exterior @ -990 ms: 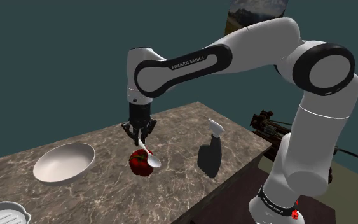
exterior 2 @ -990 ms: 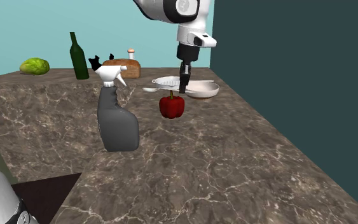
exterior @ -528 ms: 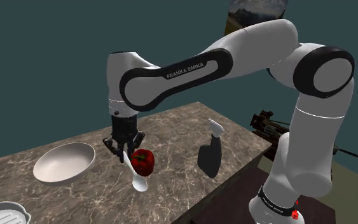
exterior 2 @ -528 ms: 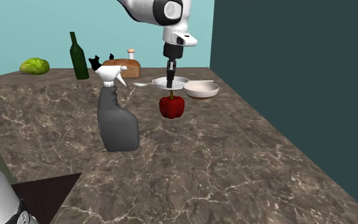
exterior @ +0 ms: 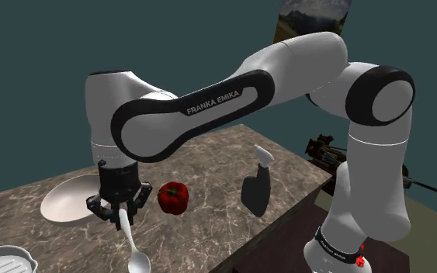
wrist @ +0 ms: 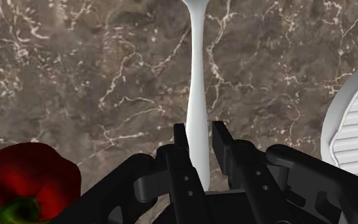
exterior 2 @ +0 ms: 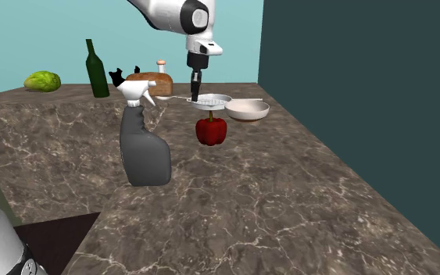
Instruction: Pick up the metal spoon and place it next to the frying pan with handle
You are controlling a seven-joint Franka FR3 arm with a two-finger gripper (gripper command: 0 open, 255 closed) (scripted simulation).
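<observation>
Gripping a spoon (exterior: 130,242) by the end of its handle, the black end effector (exterior: 120,213) has both fingers closed against the handle's sides, which the wrist view shows plainly. The spoon is drawn plain white rather than shiny metal: a slim, smooth handle that broadens slightly towards the fingers and ends in a small rounded oval bowl. It is held roughly level in the fingers, bowl end pointing out sideways, over the brown marbled desk (exterior: 209,225) close to the desk's edge on the stand's side. A white frying pan (exterior: 5,260) with a ribbed inside and a pale handle sits further along that same edge, near the spoon but apart from it. A shallow white bowl (exterior: 65,202) rests on the desk behind the end effector, towards the far edge. A red bell pepper (exterior: 173,197) with a green stem stands just beside the end effector, on the side away from the pan. A dark grey spray bottle (exterior: 255,190) with a white nozzle stands upright well beyond the pepper, near the desk's corner closest to the stand.
</observation>
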